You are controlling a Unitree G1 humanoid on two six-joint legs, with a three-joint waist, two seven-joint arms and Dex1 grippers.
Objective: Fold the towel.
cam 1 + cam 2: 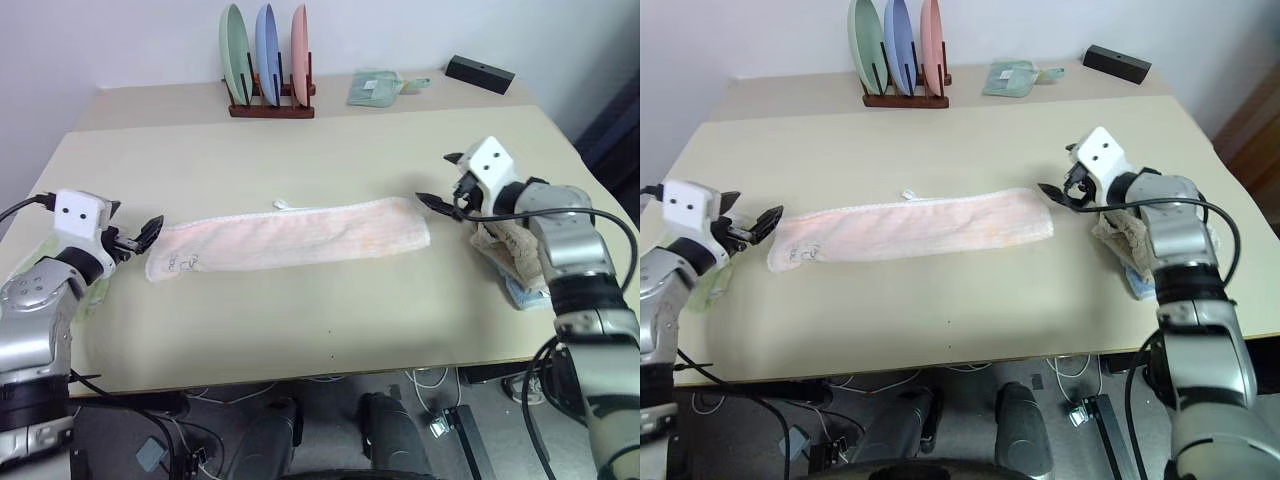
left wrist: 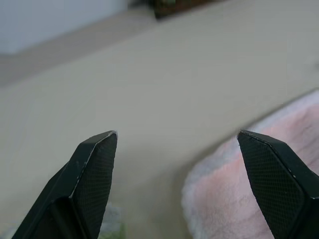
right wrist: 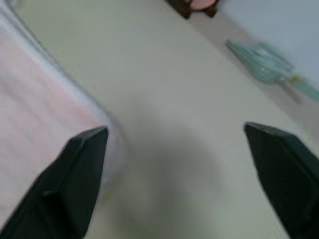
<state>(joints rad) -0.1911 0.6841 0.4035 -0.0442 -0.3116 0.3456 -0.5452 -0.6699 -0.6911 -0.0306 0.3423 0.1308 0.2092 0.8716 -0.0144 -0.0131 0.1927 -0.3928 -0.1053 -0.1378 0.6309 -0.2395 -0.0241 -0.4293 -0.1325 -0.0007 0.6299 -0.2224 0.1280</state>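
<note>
The towel (image 1: 290, 238) lies in a long folded strip across the table (image 1: 300, 330). Your left gripper (image 1: 143, 234) and right gripper (image 1: 437, 199) gape empty at its ends. For the next fold, pinch both layers squarely.

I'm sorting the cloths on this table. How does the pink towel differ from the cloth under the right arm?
The towel lies flat as a long folded strip mid-table, in the open; the tan cloth sits bunched in a small heap at the table's right edge, partly hidden by the right arm. The towel is far larger and pink, not tan. Neither is held by a gripper.
</note>
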